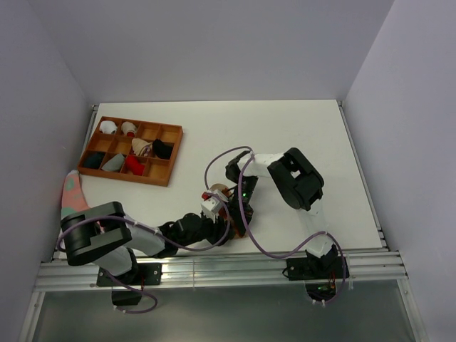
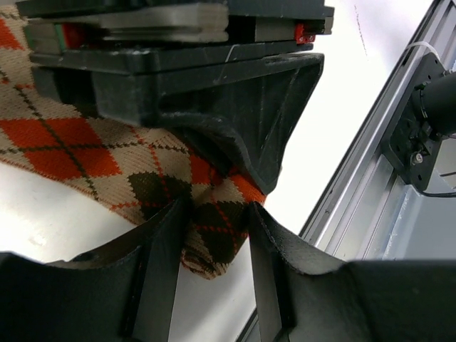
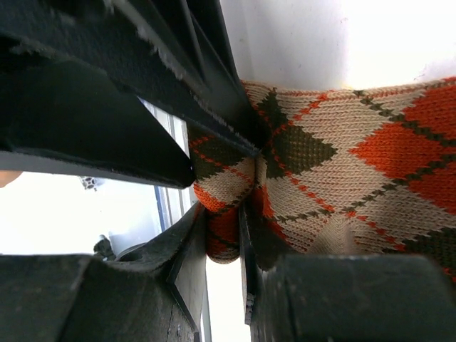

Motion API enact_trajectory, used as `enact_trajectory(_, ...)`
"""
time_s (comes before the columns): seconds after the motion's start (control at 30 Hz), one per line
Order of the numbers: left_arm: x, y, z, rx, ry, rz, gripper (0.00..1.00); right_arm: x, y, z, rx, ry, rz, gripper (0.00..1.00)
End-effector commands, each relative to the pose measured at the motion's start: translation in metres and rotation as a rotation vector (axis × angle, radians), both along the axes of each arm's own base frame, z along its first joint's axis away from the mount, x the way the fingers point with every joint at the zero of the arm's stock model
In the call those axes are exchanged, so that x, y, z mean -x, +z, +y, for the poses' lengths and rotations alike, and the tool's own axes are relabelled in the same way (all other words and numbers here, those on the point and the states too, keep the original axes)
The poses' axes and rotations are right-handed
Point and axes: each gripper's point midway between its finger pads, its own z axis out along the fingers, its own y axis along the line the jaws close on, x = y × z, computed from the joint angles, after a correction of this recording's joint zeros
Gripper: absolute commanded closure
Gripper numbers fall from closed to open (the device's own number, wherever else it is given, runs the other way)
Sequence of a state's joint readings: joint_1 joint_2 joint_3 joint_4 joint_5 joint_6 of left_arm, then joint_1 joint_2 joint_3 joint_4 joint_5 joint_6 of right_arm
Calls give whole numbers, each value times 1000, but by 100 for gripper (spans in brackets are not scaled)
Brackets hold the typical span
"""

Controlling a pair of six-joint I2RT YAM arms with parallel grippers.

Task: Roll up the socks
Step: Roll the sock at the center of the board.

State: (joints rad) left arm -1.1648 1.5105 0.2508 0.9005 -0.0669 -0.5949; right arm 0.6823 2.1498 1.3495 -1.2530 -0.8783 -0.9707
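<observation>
**Q:** What are the hands doing?

**A:** The left gripper [image 2: 214, 246] has its two dark fingers set at a middling width. The rounded end of the argyle sock [image 2: 78, 146] is bunched between them, with fabric touching both inner faces. The right gripper [image 3: 224, 249] is much narrower and pinches a small fold of the same sock. The two grippers sit tip to tip, nearly touching.

**Q:** Where does the sock lie?

**A:** It is tan-brown with orange-red and dark brown diamonds. It spreads flat from the fingers across the white table [image 1: 285, 128], close to the near edge and just beside the metal rail [image 1: 228, 267]. From above, the arms cover almost all of it.

**Q:** What is farther out?

**A:** A wooden tray [image 1: 174, 153] with compartments sits at the far left of the table, well apart from the grippers, and holds small fabric bundles. A pink sock [image 1: 71, 191] lies at the table's left edge, near the left arm's elbow.
</observation>
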Motion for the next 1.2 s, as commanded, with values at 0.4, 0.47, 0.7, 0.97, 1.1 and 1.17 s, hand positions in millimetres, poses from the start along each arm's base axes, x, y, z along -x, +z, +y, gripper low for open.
enact_trajectory(0.4, 8, -15, -18, 3, -34, 83, 86, -13, 0, 8, 0, -49, -57, 73)
enact_trajectory(0.47, 10, -20, -18, 0, -29, 112, 97, -15, 3, 9, -11, -57, -76, 67)
enact_trajectory(0.7, 14, -43, -7, -43, 21, 207, 100, -38, 10, 5, -11, -138, -190, 54)
enact_trajectory(0.97, 18, -59, 6, -40, 78, 304, 100, -63, 21, -13, -23, -262, -287, 54)
enact_trajectory(1.1, 16, -67, 14, -41, 119, 354, 100, -72, 28, -29, -38, -325, -325, 55)
enact_trajectory(1.17, 18, -73, 16, -55, 119, 395, 100, -78, 37, -35, -61, -337, -376, 55)
